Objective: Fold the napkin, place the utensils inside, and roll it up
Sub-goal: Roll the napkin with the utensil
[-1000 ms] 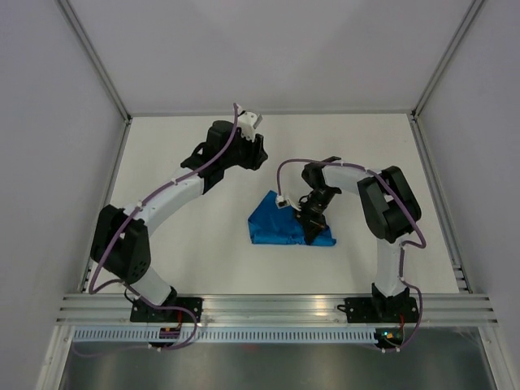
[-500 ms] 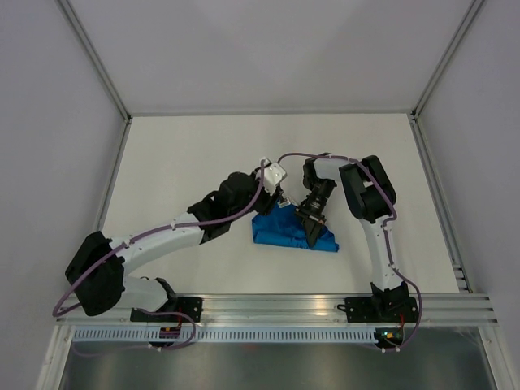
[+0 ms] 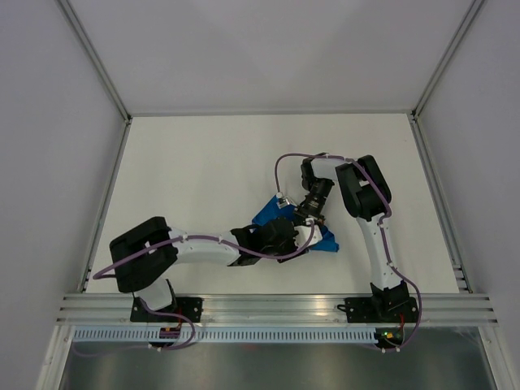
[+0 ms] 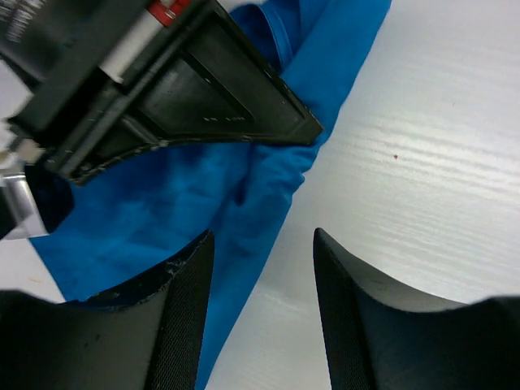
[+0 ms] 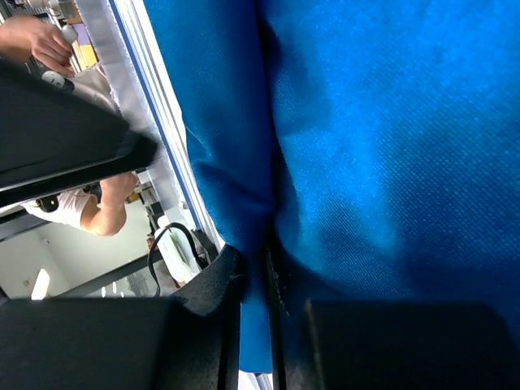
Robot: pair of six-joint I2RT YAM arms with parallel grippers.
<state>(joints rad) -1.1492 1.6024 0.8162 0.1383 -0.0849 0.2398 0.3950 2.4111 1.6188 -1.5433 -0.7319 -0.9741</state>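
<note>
The bright blue napkin point(image 3: 264, 214) lies bunched in a rough triangle at the table's middle, partly under both grippers. My right gripper point(image 3: 307, 221) is shut on a raised fold of the napkin point(image 5: 390, 130); its jaws point(image 5: 253, 268) pinch the cloth between them. My left gripper point(image 3: 296, 238) reaches in low from the left at the napkin's near edge. It is open and empty point(image 4: 260, 244), with the edge of the napkin point(image 4: 162, 195) by its left finger and bare table between the fingers. The utensils are not in view.
The white table point(image 3: 187, 162) is walled on three sides. An aluminium rail point(image 3: 276, 305) runs along the near edge. The left arm point(image 3: 195, 248) lies stretched low across the table's front. The right gripper's black body point(image 4: 187, 89) fills the top of the left wrist view.
My left arm has swung from the back of the table down to the napkin's near edge. My right gripper stays shut on the napkin; its arm has folded closer.
</note>
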